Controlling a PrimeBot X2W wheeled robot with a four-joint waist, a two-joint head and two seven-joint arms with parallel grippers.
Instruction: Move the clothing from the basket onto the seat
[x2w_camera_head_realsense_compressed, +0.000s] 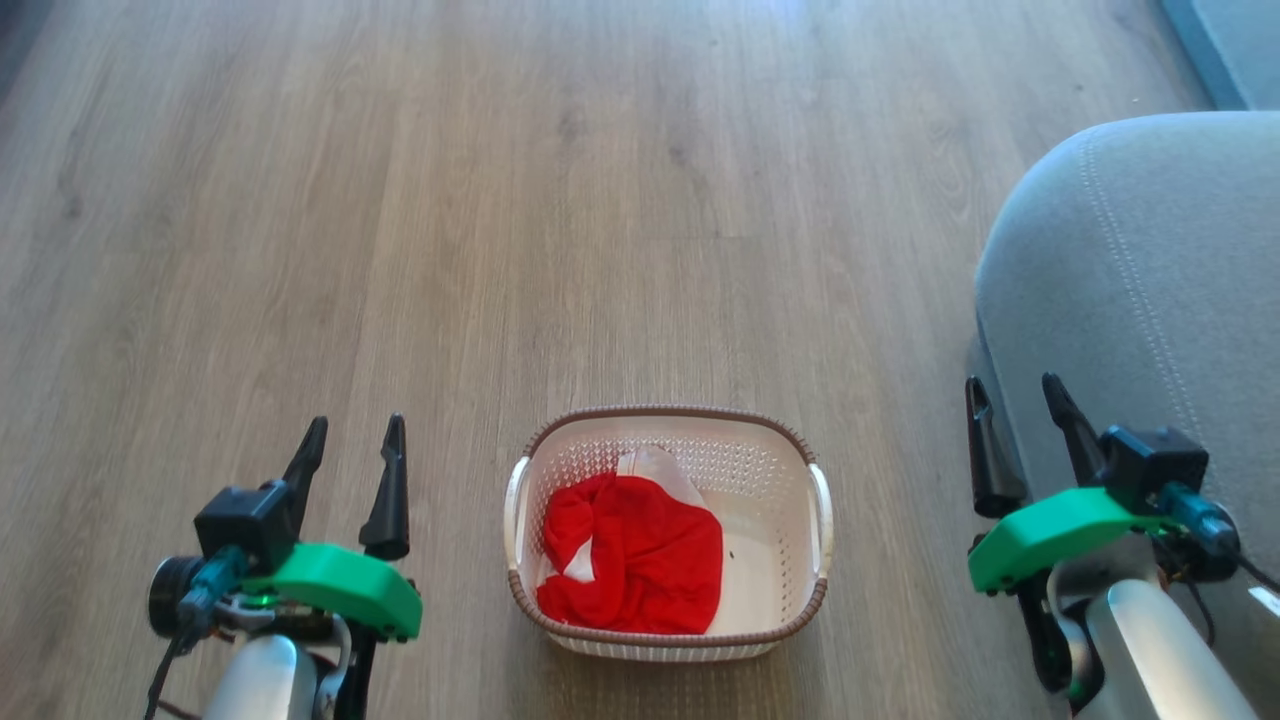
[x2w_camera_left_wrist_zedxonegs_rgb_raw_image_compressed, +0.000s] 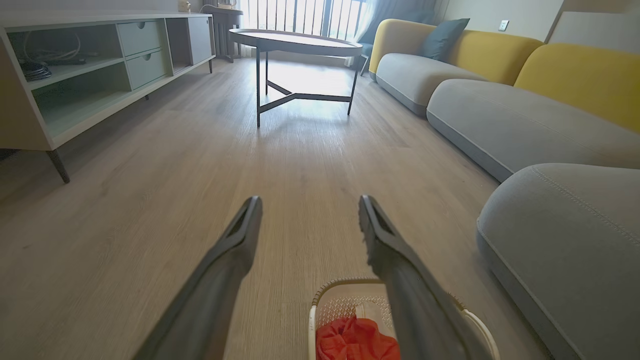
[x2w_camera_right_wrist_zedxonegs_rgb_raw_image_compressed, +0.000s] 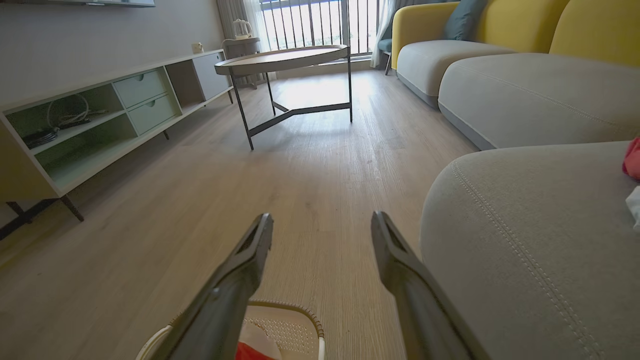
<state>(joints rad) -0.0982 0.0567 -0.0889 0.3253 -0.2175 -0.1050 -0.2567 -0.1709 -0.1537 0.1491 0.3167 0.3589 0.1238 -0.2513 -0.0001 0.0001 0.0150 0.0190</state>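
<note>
**A:** Where does the clothing (x2w_camera_head_realsense_compressed: 640, 565) lie?

**B:** In the basket (x2w_camera_head_realsense_compressed: 668, 411), which stands on the wooden floor (x2w_camera_head_realsense_compressed: 500, 200). It is a bunched red heap with a white panel showing at its far side. It is pressed toward the basket's left wall and the rim nearest the robot, so the right part of the base is bare.

**A:** And the hands?

**B:** The basket sits between them. The left hand (x2w_camera_head_realsense_compressed: 357, 424) is off to the basket's left, apart from the rim, with its two dark fingers spread wide and nothing between them. The right hand (x2w_camera_head_realsense_compressed: 1013, 385) is off to the basket's right, also spread wide and empty. Neither touches the basket or the cloth.

**A:** So the clothing is not under either hand?

**B:** No. It lies inward of both and slightly nearer the robot than their fingertips. In the left wrist view the basket and the red cloth show at the bottom edge, partly behind one finger. The right wrist view catches the basket's far rim low between the fingers.

**A:** Where is the seat (x2w_camera_head_realsense_compressed: 1150, 260)?

**B:** On the right, with its rounded grey corner and pale double stitching just beside the right hand. The fingers overlap its edge in the head view, and I cannot tell whether they touch it.

**A:** Anything on it?

**B:** A bit of red and white fabric (x2w_camera_right_wrist_zedxonegs_rgb_raw_image_compressed: 633, 159) lies on top at the right wrist view's right border, cut off by the picture's edge.
</note>
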